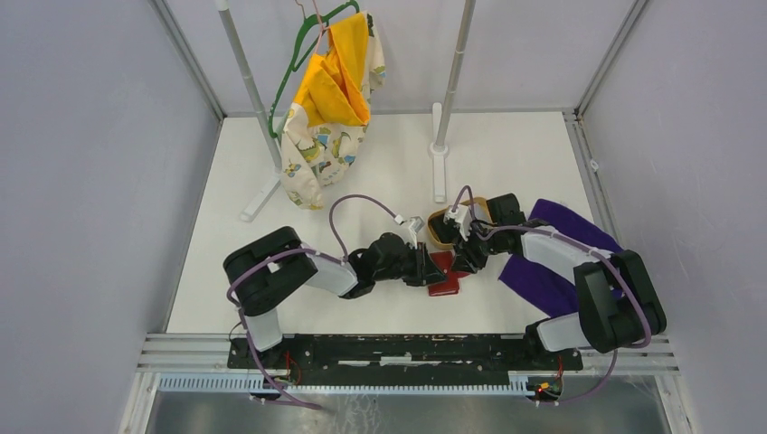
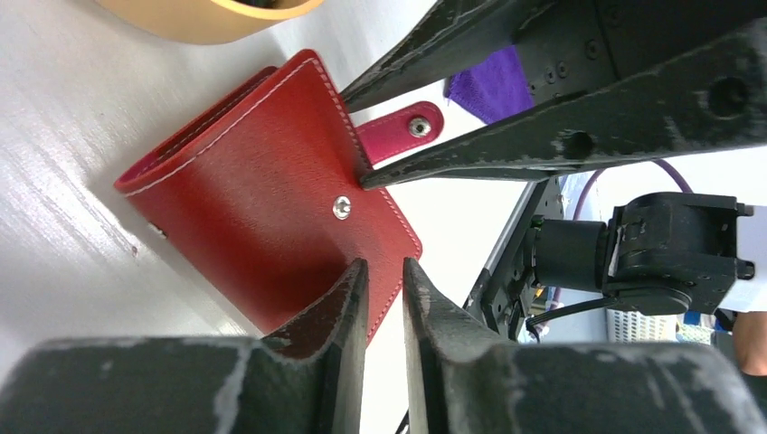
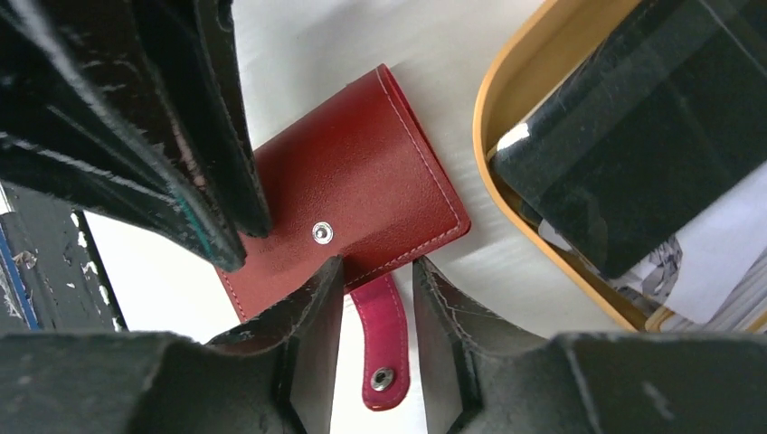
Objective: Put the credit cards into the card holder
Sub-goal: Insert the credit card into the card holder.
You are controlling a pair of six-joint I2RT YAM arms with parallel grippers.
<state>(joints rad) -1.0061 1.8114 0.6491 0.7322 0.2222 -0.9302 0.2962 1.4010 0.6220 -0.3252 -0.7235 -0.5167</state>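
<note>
Left gripper (image 2: 384,267) near-closed over card holder (image 2: 262,199) edge, grip unclear; right gripper (image 3: 378,267) part-open, snap tab (image 3: 384,339) between its fingers

White table (image 1: 380,172), grey cell walls. Both arms reach to mid-table. Left gripper (image 1: 434,268) and right gripper (image 1: 468,259) meet at red card holder (image 1: 449,285) from opposite sides; contact and finger gap unreadable here. Wooden tray (image 1: 437,226) just behind holder, mostly hidden by right wrist. Purple cloth (image 1: 529,280) under right arm. Yellow-and-printed garment (image 1: 330,108) hangs far left, between two metal poles (image 1: 455,72).
</note>
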